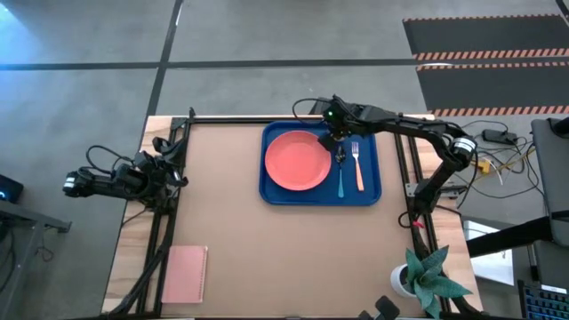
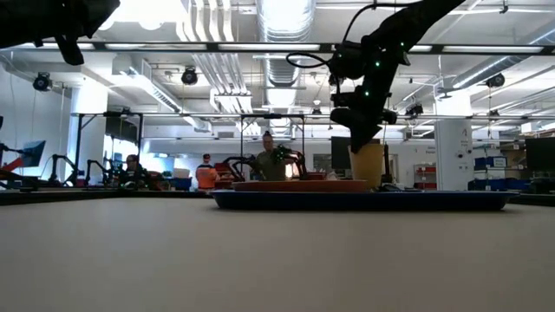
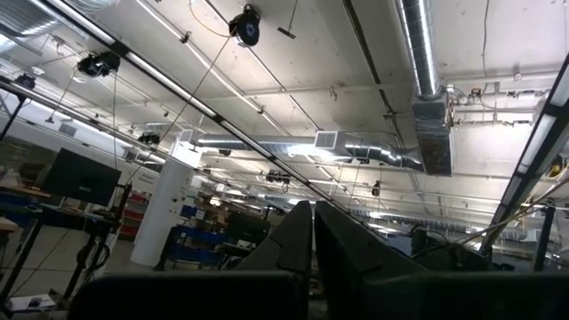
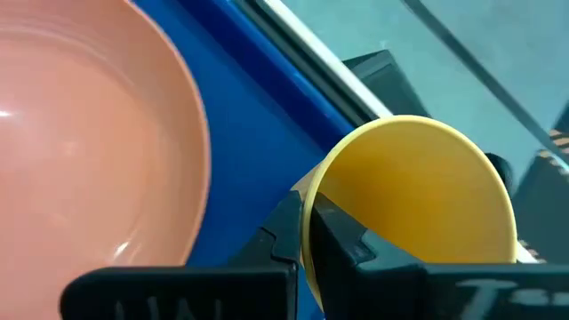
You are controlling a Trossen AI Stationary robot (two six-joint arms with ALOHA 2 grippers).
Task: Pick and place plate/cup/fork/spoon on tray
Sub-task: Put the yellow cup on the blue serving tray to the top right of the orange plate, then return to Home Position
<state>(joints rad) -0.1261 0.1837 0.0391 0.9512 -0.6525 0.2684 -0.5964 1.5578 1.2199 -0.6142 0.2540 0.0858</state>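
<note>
Right gripper (image 1: 331,140) is clenched on the cup (image 4: 418,209), one finger inside the rim and one outside, as the right wrist view shows; it hangs over the tray's far edge, just beyond the spoon's bowl and close beside the plate's far right rim. Taking the tray (image 1: 369,197) as the landmark: it is the biggest task thing, a deep-blue rectangle lying on the far right part of the table (image 1: 267,249). On the tray's left half lies the plate (image 1: 297,160), flat and coral-pink, filling most of that half. In the low view the plate (image 2: 299,185) shows as a thin band above the tray's rim (image 2: 434,201), and the cup (image 2: 367,164) stands out above that rim to the right of the plate, gripped from above by the right gripper (image 2: 365,130); whether the cup's base touches the tray floor I cannot tell. On the tray's right half lie the fork (image 1: 357,166) and the spoon (image 1: 340,173), side by side, close but apart, handles pointing to the near rim, the spoon nearer the plate. The fork's tines are at the far end. Left gripper (image 1: 73,184) waits well off to the left of the tray, over the table's left side; in its own wrist view its fingers (image 3: 293,240) lie pressed together with nothing between them, pointing up at the ceiling.
</note>
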